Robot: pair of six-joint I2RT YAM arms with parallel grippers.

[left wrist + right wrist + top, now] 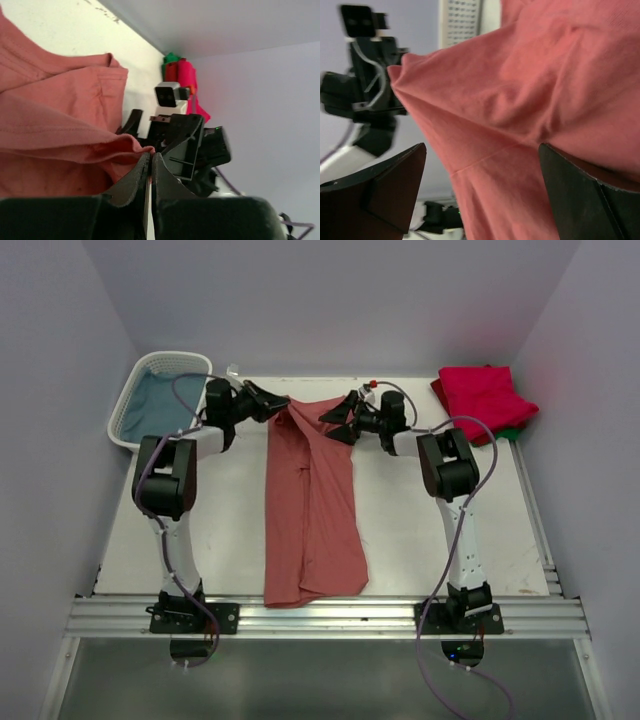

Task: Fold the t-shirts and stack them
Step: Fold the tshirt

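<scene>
Left gripper (275,403) clamps the upper-left corner of the dusty salmon-red cloth t-shirt (312,510) stretched down mid-frame, right gripper (338,423) gapes around its upper-right corner, likely readying a paired lift to fold.

A salmon-red shirt (530,100) fills most of the frame, spreading from the upper right down to the bottom centre, with soft folds and a seam across its lower part. The right gripper (481,147) is spread wide, with one dark finger (385,190) at the lower left and the other at the lower right, and the cloth lies between them. The shirt's corner points to the upper left and meets the blurred black left arm (367,95) before a pale lilac wall (330,35). A white lattice basket (461,20) shows at the top centre.
</scene>
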